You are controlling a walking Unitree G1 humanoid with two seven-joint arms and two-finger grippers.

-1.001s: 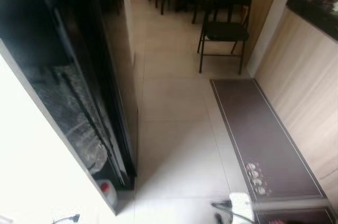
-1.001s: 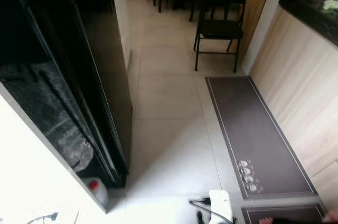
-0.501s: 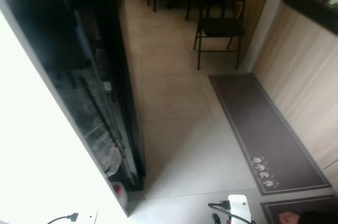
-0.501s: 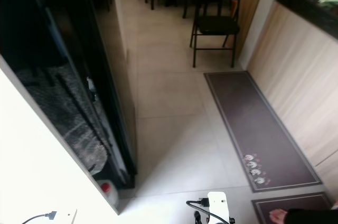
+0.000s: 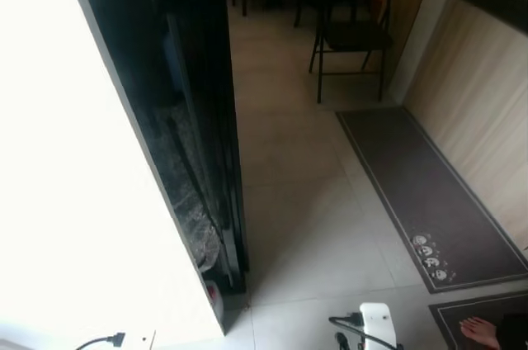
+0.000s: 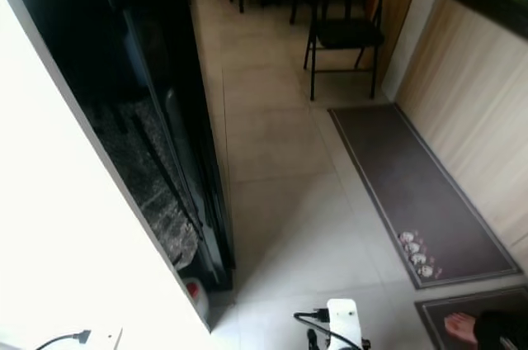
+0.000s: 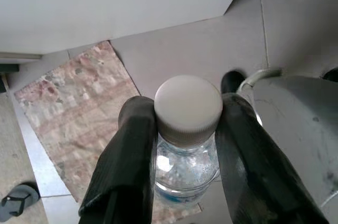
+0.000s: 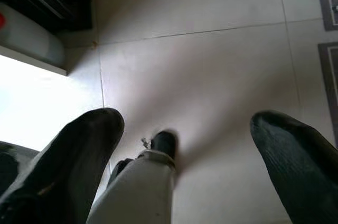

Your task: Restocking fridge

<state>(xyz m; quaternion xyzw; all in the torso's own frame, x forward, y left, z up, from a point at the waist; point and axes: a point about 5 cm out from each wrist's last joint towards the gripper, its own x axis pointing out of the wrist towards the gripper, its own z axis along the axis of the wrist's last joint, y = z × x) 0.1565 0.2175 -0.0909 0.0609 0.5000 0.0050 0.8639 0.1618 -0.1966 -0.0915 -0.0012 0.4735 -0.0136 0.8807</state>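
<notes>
My left gripper (image 7: 187, 115) is shut on a clear water bottle (image 7: 186, 168), its black fingers (image 7: 132, 145) pressing on the neck just below the white cap (image 7: 187, 106). It hangs over the tiled floor and a reddish patterned mat (image 7: 74, 123). My right gripper (image 8: 187, 129) is open with its fingers wide apart and nothing between them, high above the pale floor tiles. To my left a tall black appliance (image 5: 194, 86) stands behind a bright white panel (image 5: 74, 168); its inside is too dark to make out.
A jug with a red cap (image 6: 195, 292) sits at the black unit's foot. A long brown mat (image 5: 421, 185) runs along a wood-fronted counter (image 5: 487, 94) on the right. A black folding chair (image 5: 351, 28) stands ahead. A person's bare foot (image 5: 478, 331) is at the near right.
The camera has moved, so the white panel and black unit now take up more of the left side. The person's foot has come further into view at the near right.
</notes>
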